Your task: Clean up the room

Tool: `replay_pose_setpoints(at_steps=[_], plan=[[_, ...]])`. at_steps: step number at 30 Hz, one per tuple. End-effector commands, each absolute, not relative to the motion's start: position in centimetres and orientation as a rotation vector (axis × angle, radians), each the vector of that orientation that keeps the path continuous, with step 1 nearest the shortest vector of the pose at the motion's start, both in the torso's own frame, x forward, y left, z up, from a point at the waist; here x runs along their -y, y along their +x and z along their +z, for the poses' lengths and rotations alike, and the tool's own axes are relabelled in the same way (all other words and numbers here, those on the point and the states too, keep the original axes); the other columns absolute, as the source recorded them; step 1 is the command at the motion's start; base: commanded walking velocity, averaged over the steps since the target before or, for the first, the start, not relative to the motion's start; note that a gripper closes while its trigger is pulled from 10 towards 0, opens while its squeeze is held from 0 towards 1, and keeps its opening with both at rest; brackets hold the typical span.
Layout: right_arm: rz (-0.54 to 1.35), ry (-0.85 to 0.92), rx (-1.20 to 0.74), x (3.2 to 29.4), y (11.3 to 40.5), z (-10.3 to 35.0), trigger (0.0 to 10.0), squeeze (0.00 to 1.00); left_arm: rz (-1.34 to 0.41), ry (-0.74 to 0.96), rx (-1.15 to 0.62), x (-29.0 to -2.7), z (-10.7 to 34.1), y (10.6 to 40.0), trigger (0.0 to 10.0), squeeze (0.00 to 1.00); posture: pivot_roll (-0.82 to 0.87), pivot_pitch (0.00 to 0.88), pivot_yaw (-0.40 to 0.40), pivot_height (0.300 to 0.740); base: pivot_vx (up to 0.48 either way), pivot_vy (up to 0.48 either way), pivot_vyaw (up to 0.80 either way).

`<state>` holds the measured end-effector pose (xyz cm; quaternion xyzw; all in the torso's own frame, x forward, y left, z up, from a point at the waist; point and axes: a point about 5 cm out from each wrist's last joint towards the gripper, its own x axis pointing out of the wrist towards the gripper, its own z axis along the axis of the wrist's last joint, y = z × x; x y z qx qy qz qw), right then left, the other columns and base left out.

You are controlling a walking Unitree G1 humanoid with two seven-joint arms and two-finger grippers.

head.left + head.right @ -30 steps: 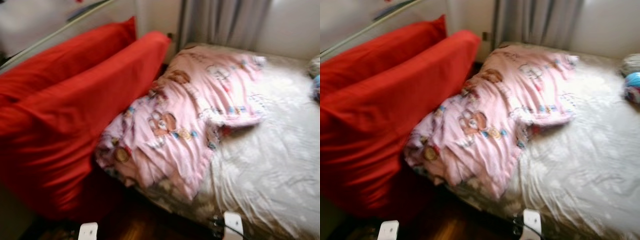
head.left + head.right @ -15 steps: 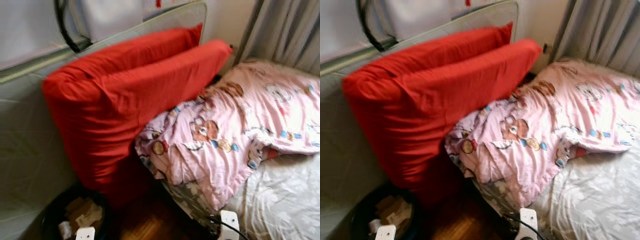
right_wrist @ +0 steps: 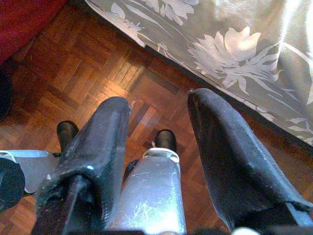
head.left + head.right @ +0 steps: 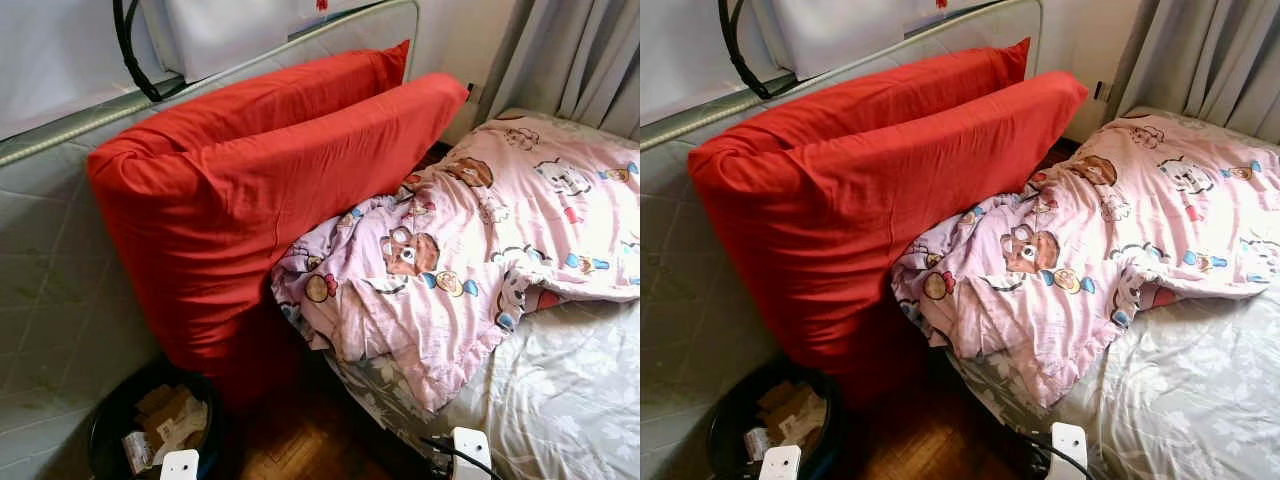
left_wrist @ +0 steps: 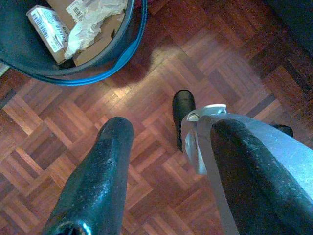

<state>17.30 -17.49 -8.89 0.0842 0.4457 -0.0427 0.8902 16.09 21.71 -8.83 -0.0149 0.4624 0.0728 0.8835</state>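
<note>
A crumpled pink blanket [image 4: 470, 250] with a bear print lies on the bed's grey flowered sheet [image 4: 560, 400] and hangs over its near corner. One big folded red mattress stands on edge between the bed and a grey mattress [image 4: 50, 300] that stands upright. A black bin [image 4: 140, 430] with cardboard and paper scraps sits on the floor below the red mattress. My left gripper [image 5: 168, 127] hangs open over the parquet beside that bin [image 5: 98, 54]. My right gripper [image 3: 160, 100] hangs open over the floor beside the sheet's edge [image 3: 234, 54].
Grey curtains [image 4: 570, 60] hang behind the bed. A white bag with a black strap [image 4: 130, 50] rests above the grey mattress. A black cable [image 4: 445, 445] is on my right gripper. Dark parquet floor [image 4: 300, 440] runs between bin and bed.
The camera has swung left and the picture has sharpened: the bed slid right, the folded mattress, upright mattress and bin came into view. Nothing in the room itself has moved.
</note>
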Motion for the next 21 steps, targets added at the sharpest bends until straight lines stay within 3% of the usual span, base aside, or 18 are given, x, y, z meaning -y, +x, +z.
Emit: replay_pose_setpoints(at_steps=[1,16,21], plan=[[-0.096,0.182,-0.925,17.37,17.28,-8.91,10.0,0.00,0.157,-0.033,-0.968,-21.96,-8.90,15.81,10.0,0.00,0.01,0.085,0.009,0.740,0.000,0.000,0.00],[-0.085,0.182,-0.923,17.18,17.33,-8.90,10.0,0.00,0.161,-0.035,-0.962,-22.05,-8.84,15.87,10.0,0.00,0.01,0.093,0.009,0.740,0.000,0.000,0.00],[-0.077,0.176,-0.924,17.14,17.30,-8.91,10.0,0.00,0.160,-0.034,-0.960,-22.07,-8.83,15.89,10.0,0.00,0.01,0.094,0.011,0.740,0.258,0.000,0.00]])
